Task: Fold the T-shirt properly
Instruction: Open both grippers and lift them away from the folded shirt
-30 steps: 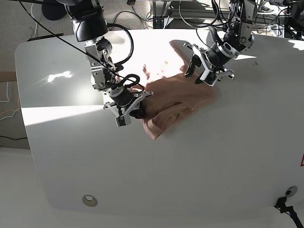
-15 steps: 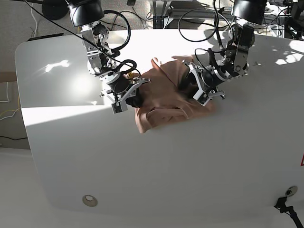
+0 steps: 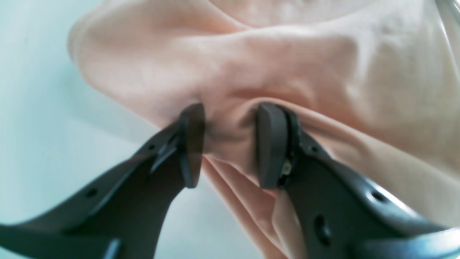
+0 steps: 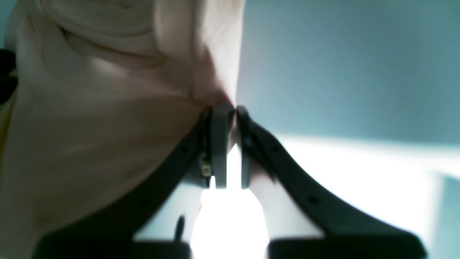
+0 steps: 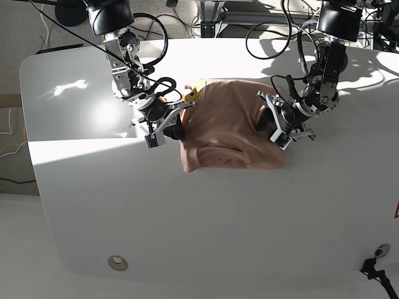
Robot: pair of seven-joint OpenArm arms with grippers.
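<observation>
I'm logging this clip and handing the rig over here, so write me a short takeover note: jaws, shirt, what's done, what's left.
Left gripper: jaws clamped on a bunched fold of the T-shirt.
Right gripper: jaws pinched shut on the shirt's edge.
Shirt: stretched between both arms on the white table, yellow print showing near the right arm.
Done: both sides gripped, cloth folded into a compact bundle.
Left: likely smooth it flat, then let go and tidy it.

Salmon-pink T-shirt [image 5: 230,128] with a yellow print, white table [image 5: 206,230]
</observation>
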